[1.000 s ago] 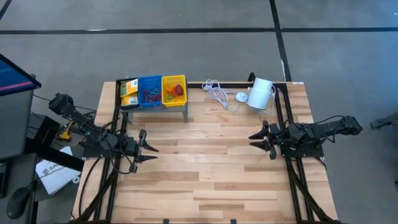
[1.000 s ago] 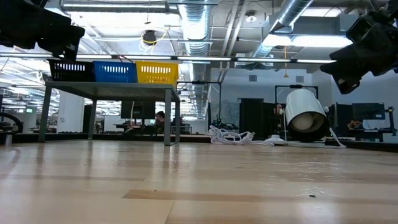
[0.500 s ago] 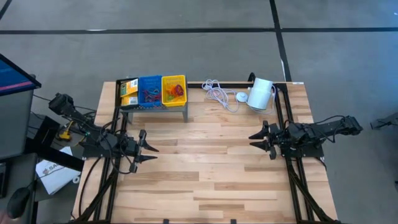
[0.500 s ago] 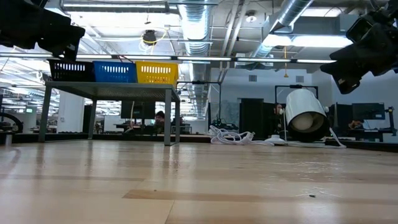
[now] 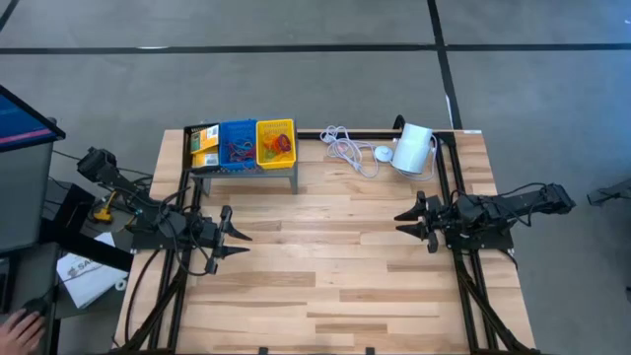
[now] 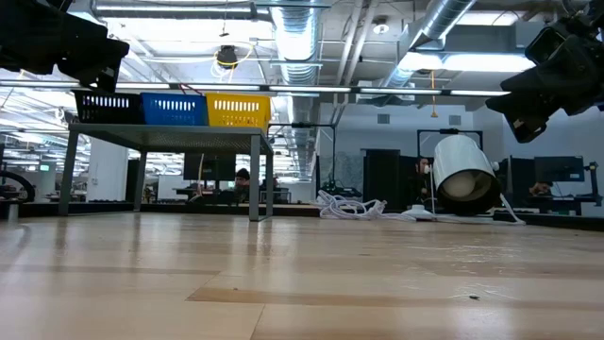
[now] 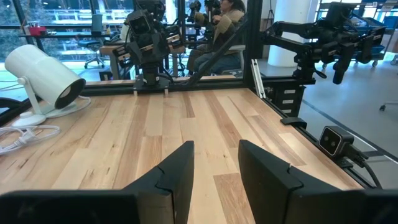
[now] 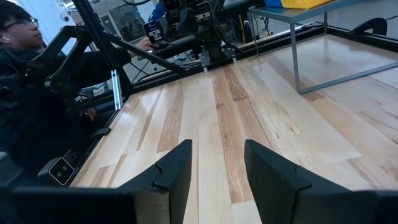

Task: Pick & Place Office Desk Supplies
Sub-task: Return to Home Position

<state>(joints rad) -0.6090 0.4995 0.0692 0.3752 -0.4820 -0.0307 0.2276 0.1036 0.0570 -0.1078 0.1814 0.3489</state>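
The surface (image 5: 325,286) is a pale wood-plank top with black rails along its left and right edges, and its whole middle and near part lies bare. At its far left corner stands a small grey shelf (image 5: 293,176) on thin legs. On the shelf, side by side in a row and touching, are the black bin (image 5: 204,145), the blue bin (image 5: 238,144) and the yellow bin (image 5: 275,143). Yellow card packets (image 5: 206,150) show in the black bin, thin coloured loops (image 5: 237,154) in the blue one, and red and orange items, too small to tell, in the yellow one. Beside the shelf along the far edge lie a coiled white cable (image 5: 345,149) and a white cylinder device (image 5: 413,149), tilted on its stand.

The left gripper (image 5: 242,237) hangs above the left side of the surface, its fingers spread apart and holding nothing. The right gripper (image 5: 402,224) hangs above the right side, likewise parted and empty. They face each other, well apart.

Around the surface is a grey floor (image 5: 296,89) crossed by dark lines. A monitor (image 5: 20,123) stands at the left, and a person's hand (image 5: 15,325) shows at the near left corner. The low view shows silver ducts (image 6: 302,38) and strip lights overhead. A person (image 8: 25,93) sits beyond the surface's edge.
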